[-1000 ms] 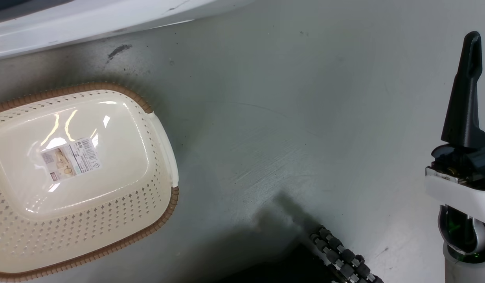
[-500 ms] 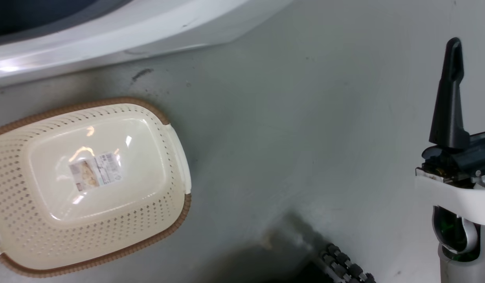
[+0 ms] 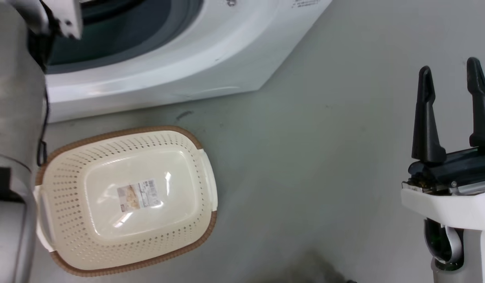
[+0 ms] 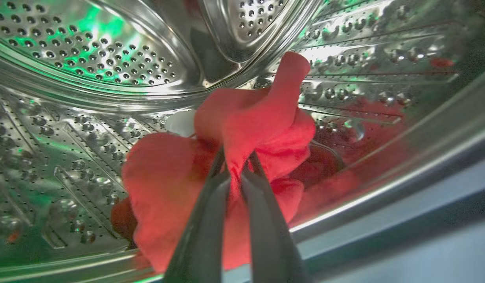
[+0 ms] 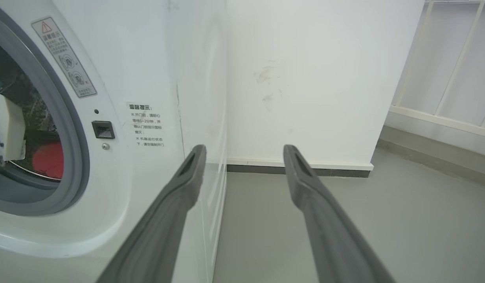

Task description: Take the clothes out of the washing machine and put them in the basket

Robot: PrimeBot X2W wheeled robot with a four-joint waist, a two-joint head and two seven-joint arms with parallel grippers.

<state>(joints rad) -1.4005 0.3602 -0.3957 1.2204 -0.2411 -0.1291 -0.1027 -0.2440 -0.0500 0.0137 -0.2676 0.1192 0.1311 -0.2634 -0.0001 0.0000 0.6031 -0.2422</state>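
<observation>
Grey floor [image 3: 305,157], smooth and scuffed, meets a white wall [image 5: 305,78] just beyond the right flank of the washing machine [image 3: 168,78].

Washing machine: one, a white front-loader with its mouth open and a grey gasket [image 5: 69,129] ringing it.

Basket [image 3: 164,241]: one, on the floor just in front of the machine and apart from it. It holds no garment. One barcode sticker [image 3: 138,195] lies on its inside bottom.

Clothes [image 4: 164,184]: one red bunch inside the machine, low in the perforated steel drum [image 4: 89,59]. Whether it is one garment or more cannot be told.

Left gripper [image 4: 236,157]: inside the drum, its two fingers pinched together on a fold of the red cloth. The fold stands up above the fingertips and the rest hangs to either side of them.

Right gripper [image 3: 449,67]: outside the machine, off its front right corner and above the floor. Its two fingers [image 5: 187,177] are spread apart and hold nothing.
</observation>
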